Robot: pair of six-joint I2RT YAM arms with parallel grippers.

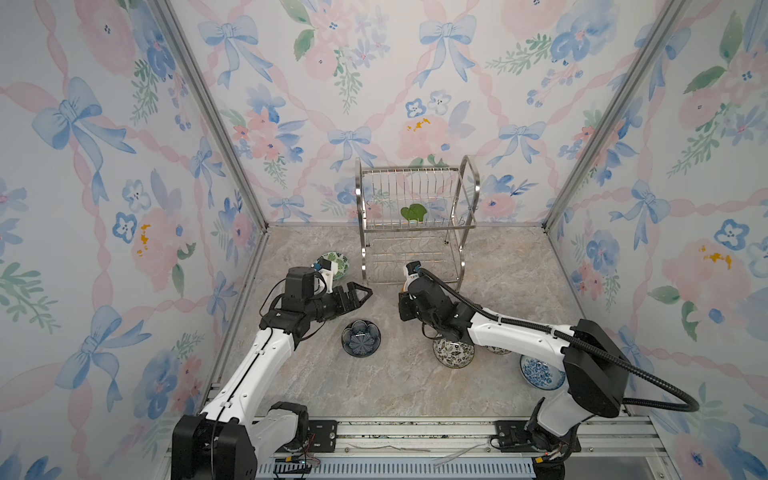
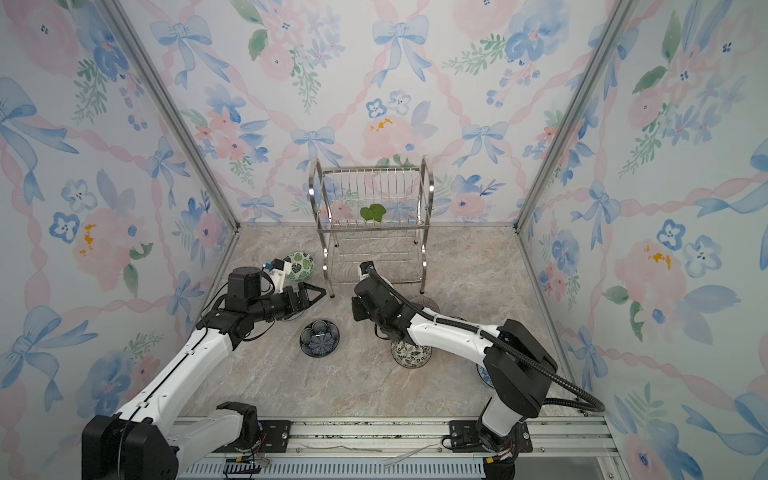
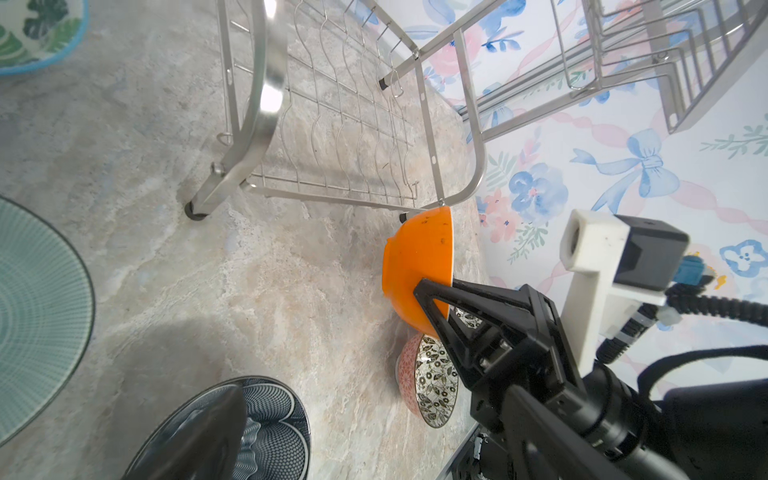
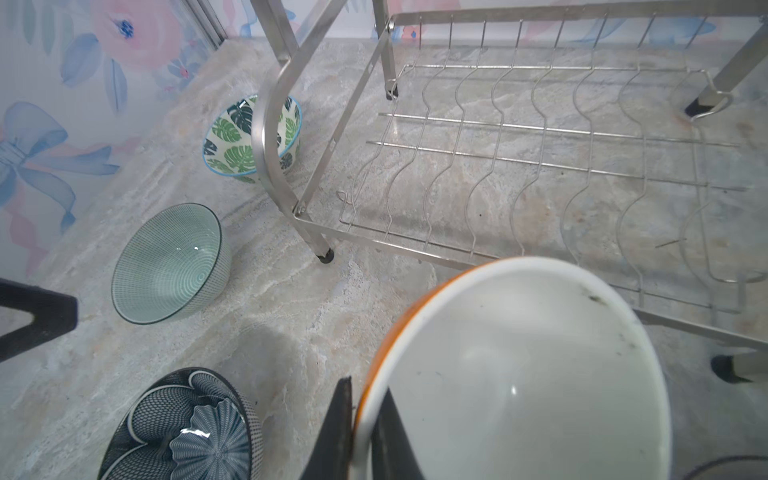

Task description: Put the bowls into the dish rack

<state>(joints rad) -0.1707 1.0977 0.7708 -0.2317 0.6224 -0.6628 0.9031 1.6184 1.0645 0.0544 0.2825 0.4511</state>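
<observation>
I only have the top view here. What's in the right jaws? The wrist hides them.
Observer: The right jaws are shut on the rim of the orange bowl, which is white inside and tipped on edge.
Operator: Anything hidden under the left arm?
Observer: Yes, a green-lined bowl sits there, apart from the rack.
</observation>
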